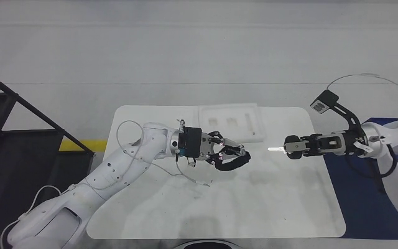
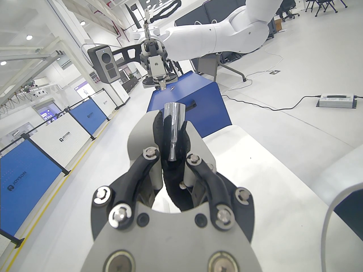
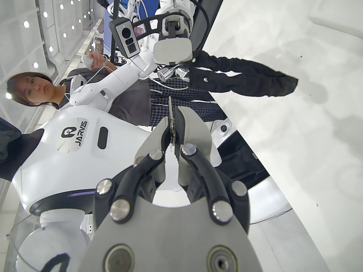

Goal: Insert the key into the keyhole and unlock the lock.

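My left gripper is shut on the lock, held above the middle of the white table. In the left wrist view the lock's chrome cylinder stands between the fingers of the left gripper, its end facing the other arm. The lock's black sleeved cable loops below the gripper. My right gripper is shut on the key, whose blade points at the lock across a short gap. In the right wrist view the key sits edge-on in the right gripper, with the chrome cylinder and cable beyond.
A white foam tray lies at the table's back edge, behind the lock. A thin white wire runs along the left arm and hangs near its gripper. A blue box stands off the table's right end, under the right arm.
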